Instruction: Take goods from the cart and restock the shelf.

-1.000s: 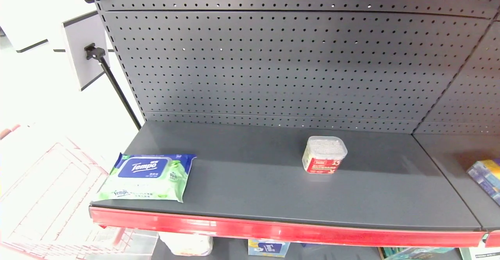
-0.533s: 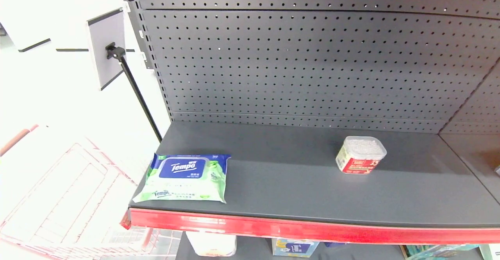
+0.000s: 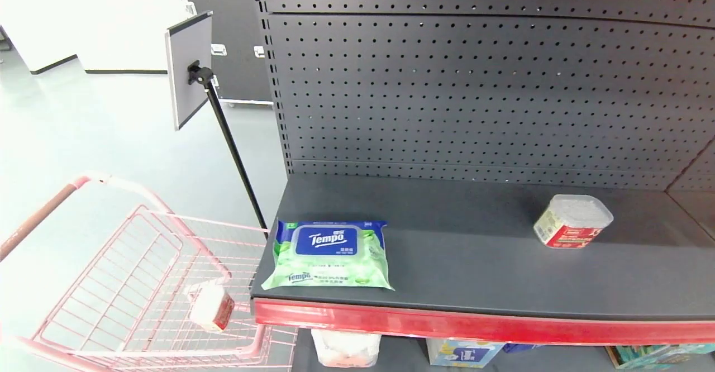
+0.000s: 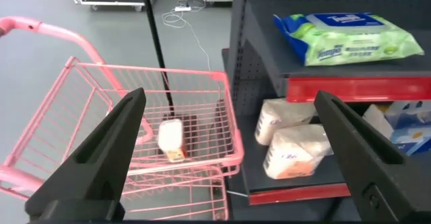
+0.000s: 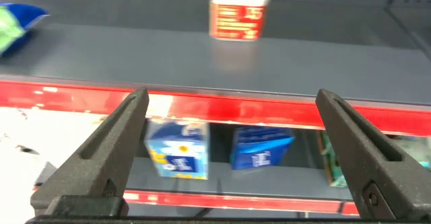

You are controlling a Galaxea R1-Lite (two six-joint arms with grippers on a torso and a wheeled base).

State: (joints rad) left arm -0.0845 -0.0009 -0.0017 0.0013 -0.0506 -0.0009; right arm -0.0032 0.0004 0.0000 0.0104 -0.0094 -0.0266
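beside the cart (image 3: 47, 210), black sign stand (image 3: 227, 132)

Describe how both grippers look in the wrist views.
The left gripper has two matte, dark grey jaws, each a long, flat-sided wedge that tapers to a blunt tip. The right gripper looks the same, with dark grey, angular jaws of the same wedge shape. Both are plain, with no visible markings, stickers or cables.

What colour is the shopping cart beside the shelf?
Pink. The wire cart shows best in the head view.
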